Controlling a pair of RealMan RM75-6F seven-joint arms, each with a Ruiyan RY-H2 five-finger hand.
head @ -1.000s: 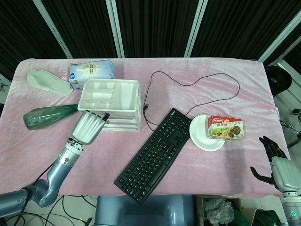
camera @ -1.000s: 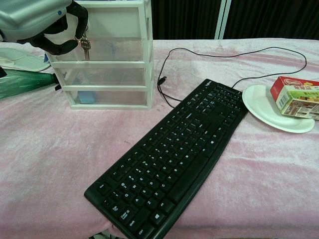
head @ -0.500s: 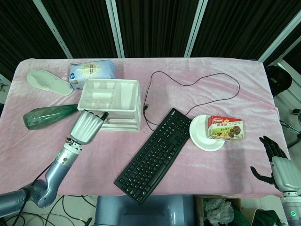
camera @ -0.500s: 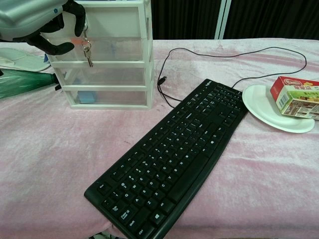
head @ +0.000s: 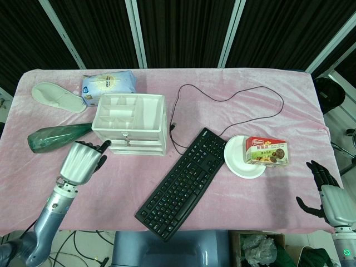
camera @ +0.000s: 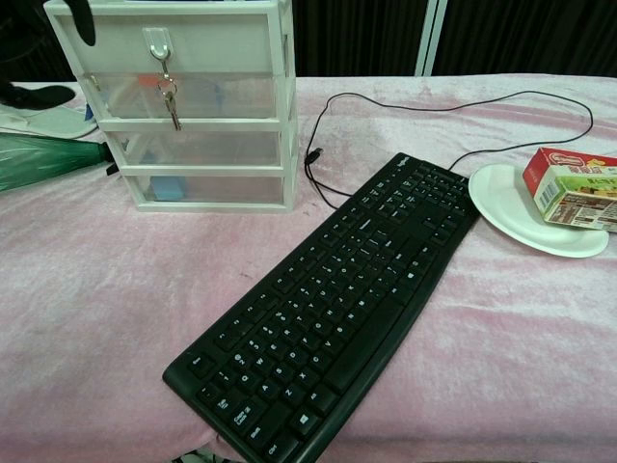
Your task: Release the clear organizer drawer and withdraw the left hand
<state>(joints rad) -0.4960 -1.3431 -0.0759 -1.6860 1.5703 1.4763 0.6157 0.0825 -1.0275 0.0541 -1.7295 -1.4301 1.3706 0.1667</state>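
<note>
The clear organizer (head: 130,123) (camera: 188,116) is a white-framed stack of see-through drawers, all pushed in, standing at the table's left. A small key (camera: 170,100) hangs from a hook on its top drawer. My left hand (head: 81,161) is off the organizer, down and to its left, fingers loosely curled and holding nothing; only dark fingertips (camera: 39,94) show at the chest view's left edge. My right hand (head: 327,192) hangs over the table's front right corner, fingers spread and empty.
A green bottle (head: 55,136) lies left of the organizer, close to my left hand. A white slipper (head: 57,95) and a blue pack (head: 108,84) lie behind. A black keyboard (head: 187,182) with its cable, and a white plate (head: 243,157) bearing a snack box (head: 267,151), sit to the right.
My left hand let go of the top drawer front and pulled back toward the table's front left. The key now hangs free. The right hand stayed still.
</note>
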